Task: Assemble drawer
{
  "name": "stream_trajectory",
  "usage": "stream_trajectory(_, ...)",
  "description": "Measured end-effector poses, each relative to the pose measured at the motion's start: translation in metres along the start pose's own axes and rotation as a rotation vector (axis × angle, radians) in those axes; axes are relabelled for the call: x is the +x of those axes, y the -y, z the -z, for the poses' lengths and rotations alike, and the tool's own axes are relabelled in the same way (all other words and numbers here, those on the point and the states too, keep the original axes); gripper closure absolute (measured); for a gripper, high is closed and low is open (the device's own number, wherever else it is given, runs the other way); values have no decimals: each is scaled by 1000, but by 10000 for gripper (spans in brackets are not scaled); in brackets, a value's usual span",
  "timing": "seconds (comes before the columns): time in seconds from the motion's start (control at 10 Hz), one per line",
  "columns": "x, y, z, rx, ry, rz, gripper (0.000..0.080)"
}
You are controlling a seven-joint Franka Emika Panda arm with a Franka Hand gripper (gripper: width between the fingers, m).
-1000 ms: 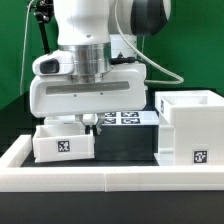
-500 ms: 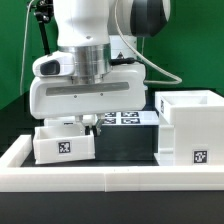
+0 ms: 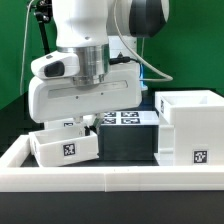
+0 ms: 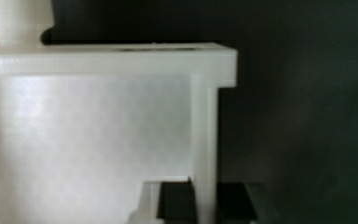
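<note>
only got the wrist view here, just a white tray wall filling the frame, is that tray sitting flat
Observer: No. In the exterior view the small white plastic knobbed tray sits tilted beneath the arm's hand.
Operator: ok and where's the housing
Observer: The tall white cube-like plastic housing stands upright on the exterior view's right, apart from the tray.
Operator: anything behind them
Observer: The flat white marker board lies on a black block behind the gap between them.
</note>
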State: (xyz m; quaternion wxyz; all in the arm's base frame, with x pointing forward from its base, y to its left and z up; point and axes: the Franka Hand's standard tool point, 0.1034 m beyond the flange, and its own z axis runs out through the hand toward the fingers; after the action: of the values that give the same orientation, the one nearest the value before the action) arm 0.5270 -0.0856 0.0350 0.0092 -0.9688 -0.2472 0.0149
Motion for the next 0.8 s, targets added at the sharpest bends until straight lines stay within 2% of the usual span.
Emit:
stream_trajectory(0.5, 3, 5, -1, -26, 38, 545, 758)
stream_trajectory(0.8, 0, 1, -1, -30, 54, 720, 758)
